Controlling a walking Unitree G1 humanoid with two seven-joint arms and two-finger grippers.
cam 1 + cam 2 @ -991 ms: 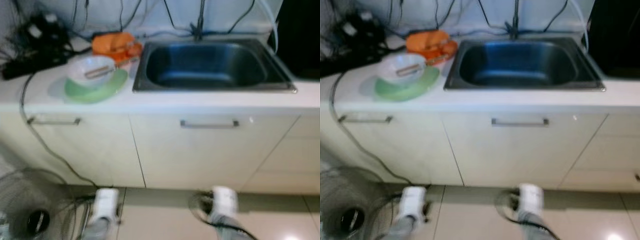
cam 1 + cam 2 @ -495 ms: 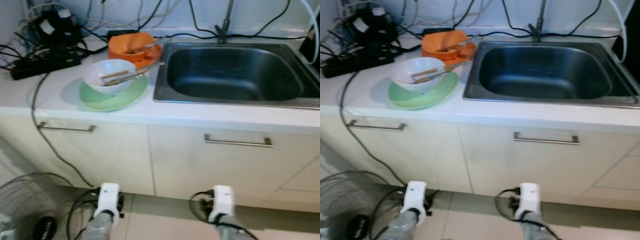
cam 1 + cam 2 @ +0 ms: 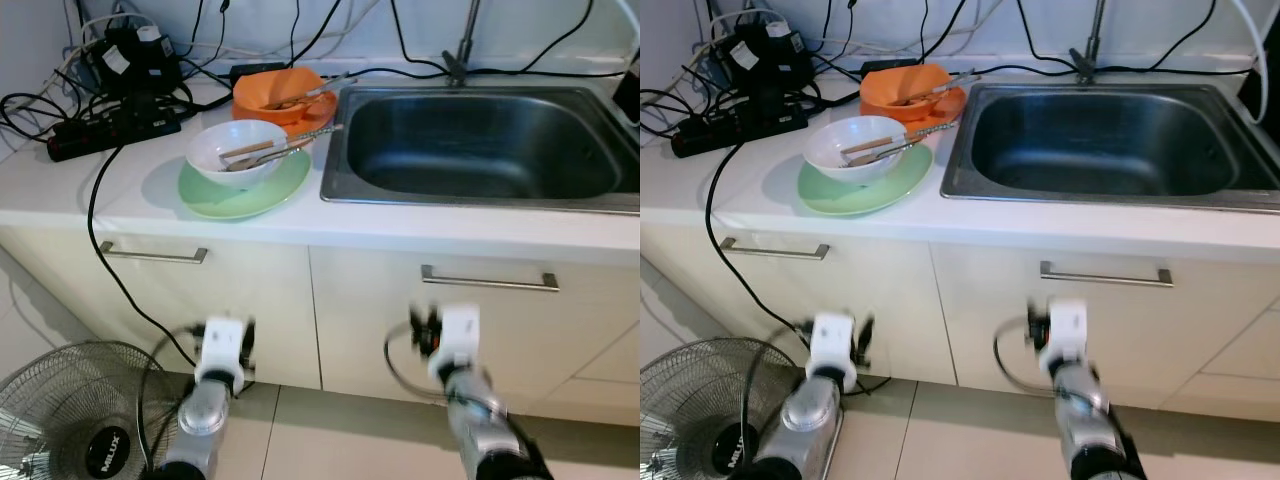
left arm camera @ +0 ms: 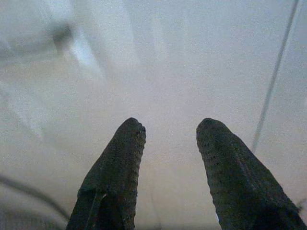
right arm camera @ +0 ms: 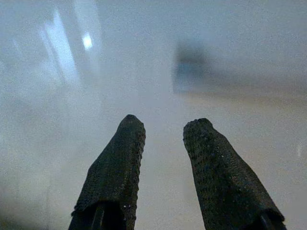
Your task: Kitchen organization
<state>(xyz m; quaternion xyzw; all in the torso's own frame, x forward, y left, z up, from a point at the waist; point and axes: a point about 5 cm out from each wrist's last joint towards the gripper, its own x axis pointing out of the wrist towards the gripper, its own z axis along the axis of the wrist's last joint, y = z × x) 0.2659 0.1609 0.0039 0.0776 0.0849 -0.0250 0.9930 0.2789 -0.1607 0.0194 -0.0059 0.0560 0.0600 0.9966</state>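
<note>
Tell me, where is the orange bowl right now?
The orange bowl sits on the counter left of the sink, just behind the white bowl on its green plate.

Both silver arms reach forward and low. The left tool (image 4: 168, 143) and right tool (image 5: 163, 143) each hold their black fingers apart, empty.

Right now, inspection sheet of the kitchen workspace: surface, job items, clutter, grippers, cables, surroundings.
Surface: white counter with steel sink.
Job's things: white bowl holding utensils on green plate; orange dish behind it.
Clutter: nothing seen beyond cables.
Grippers: left gripper and right gripper low before the cabinet doors, fingers apart, holding nothing.
Cables: power strip with tangled leads; one hangs down the cabinet.
Surroundings: floor fan.
</note>
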